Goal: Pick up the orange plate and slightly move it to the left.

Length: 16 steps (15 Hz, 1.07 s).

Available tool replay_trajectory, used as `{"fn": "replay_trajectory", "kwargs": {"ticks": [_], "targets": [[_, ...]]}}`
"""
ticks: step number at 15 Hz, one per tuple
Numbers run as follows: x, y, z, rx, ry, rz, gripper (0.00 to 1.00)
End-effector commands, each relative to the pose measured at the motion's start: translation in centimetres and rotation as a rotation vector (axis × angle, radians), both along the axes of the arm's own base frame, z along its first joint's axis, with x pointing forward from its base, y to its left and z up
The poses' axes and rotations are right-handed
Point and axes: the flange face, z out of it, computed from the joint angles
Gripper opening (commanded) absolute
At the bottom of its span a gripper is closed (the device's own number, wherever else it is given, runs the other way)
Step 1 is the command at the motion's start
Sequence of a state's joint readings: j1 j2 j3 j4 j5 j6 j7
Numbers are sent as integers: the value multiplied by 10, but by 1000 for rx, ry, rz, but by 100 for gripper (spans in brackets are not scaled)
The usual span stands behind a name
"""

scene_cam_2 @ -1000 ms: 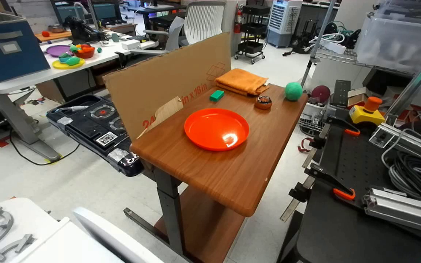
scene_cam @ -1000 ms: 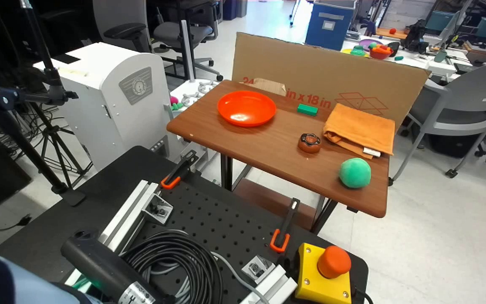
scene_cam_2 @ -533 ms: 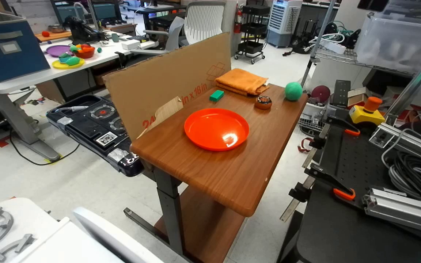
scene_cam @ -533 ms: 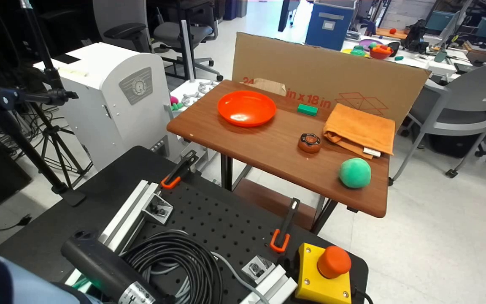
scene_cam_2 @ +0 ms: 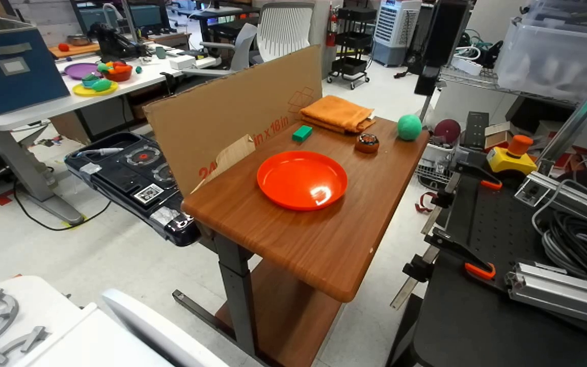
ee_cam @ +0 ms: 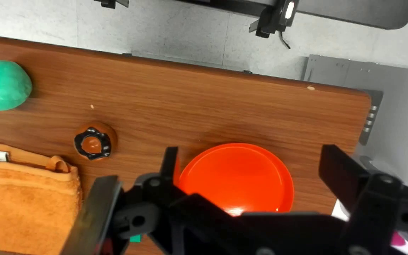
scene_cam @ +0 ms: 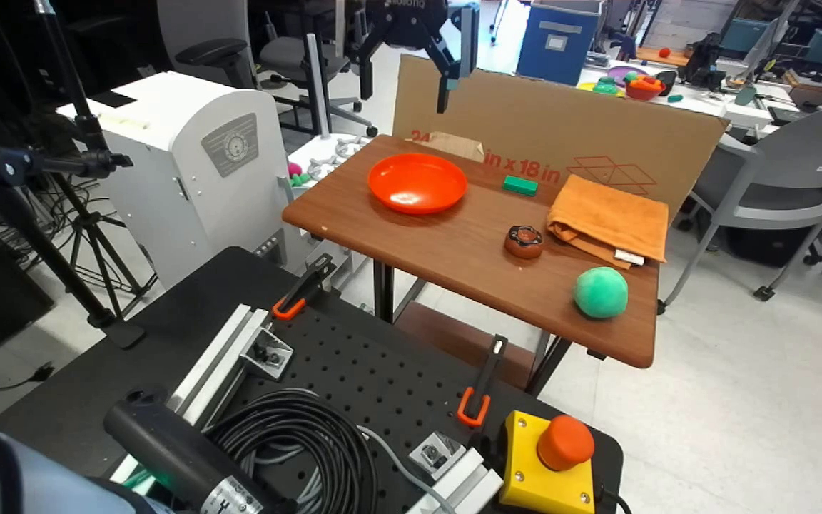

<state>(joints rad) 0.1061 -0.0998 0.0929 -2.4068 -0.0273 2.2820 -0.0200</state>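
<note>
The gripper [scene_cam: 404, 91] hung above the wooden table [scene_cam_2: 293, 237], its two fingers spread well apart and clasping nothing. The orange plate [scene_cam: 417, 183] lay on the table below, near one end and apart from the green block [scene_cam: 520, 185]; in the wrist view it showed between the fingers. From where I stood, the step in hand seemed to be the approach. The plate looked too broad to straddle, so good technique called for lowering over the rim, one finger inside and one outside, closing gently and lifting level. The nearby table edge favoured a short shift.
</note>
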Motion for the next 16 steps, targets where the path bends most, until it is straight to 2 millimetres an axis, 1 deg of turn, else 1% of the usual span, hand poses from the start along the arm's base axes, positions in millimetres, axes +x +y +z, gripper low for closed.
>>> {"fn": "replay_trajectory", "kwargs": {"ticks": [1,5,7,10,13,16], "targets": [[47,30,-41,-90,25,28,100],[84,52,-91,-178,59,58,100],[96,66,-115,-190,89,80,100],[104,88,-148,-183,140,119,100],[109,106,-177,-202,174,144,100],[116,117,-197,-225,207,152,100]]}}
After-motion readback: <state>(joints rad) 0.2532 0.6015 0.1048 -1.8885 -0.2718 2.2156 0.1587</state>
